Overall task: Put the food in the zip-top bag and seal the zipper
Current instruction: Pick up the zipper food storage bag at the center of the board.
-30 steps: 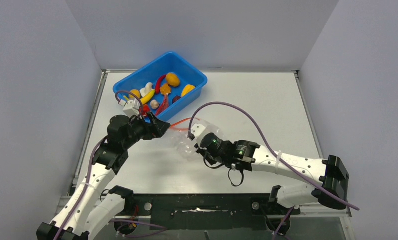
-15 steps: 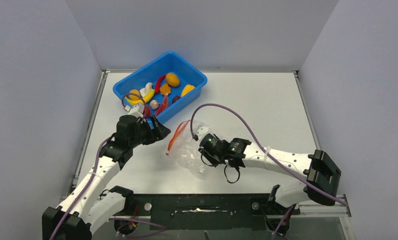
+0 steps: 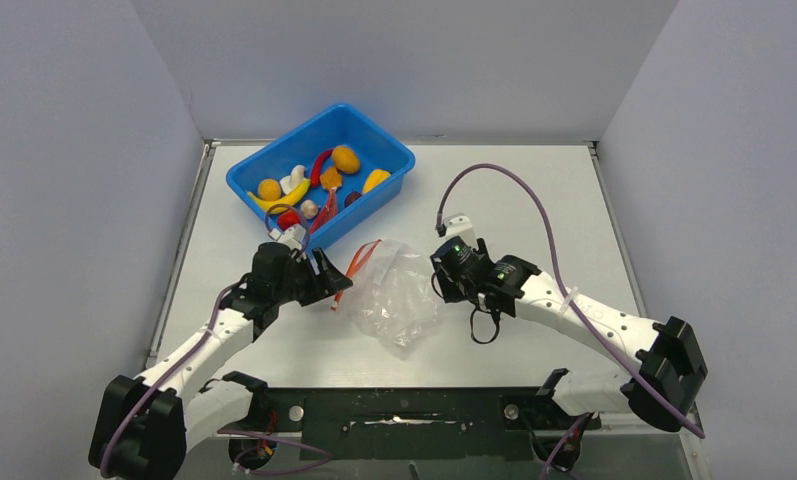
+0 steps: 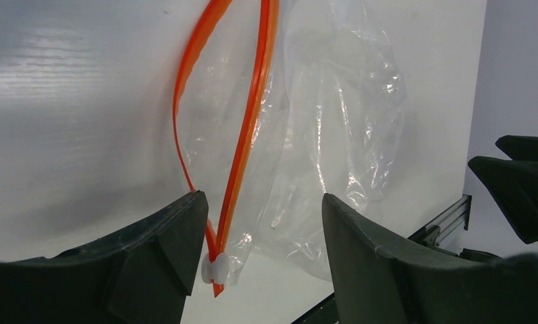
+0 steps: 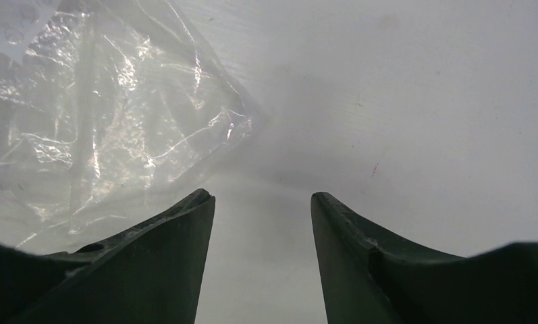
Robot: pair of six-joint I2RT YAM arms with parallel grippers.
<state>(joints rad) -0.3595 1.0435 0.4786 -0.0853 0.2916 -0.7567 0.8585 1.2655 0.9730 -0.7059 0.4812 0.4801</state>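
**Bag lies empty with its mouth half open; the mouth must be held wide before any food goes in**

The zip-top bag (image 3: 399, 295) lies flat and crumpled in the middle of the table (image 3: 534, 200), slightly toward the near edge. All the food (image 3: 346, 158) I can see is in the blue tub (image 3: 380, 131) at the far left corner, and nothing shows inside the bag.

The left gripper (image 4: 262, 199) stands open. The near end of the zipper (image 4: 252, 108), with its white slider (image 4: 215, 268), lies between the jaws close to the left finger, but it is not pinched. The right gripper (image 5: 262, 197) is also open and holds nothing. It is on the bag's right side, and the plastic is just beside its left finger.

The step, as I judge it, is to open the mouth. It is better to pinch only one orange lip, away from the slider, and lift it, while the other arm holds the body of the bag down. If both lips are taken together, the mouth will close.

The mouth faces the left edge of the table, toward the tub side. The zipper's long axis runs from near to far, with its far end leaning to the right. The two lips are parted in the middle and joined at the slider.
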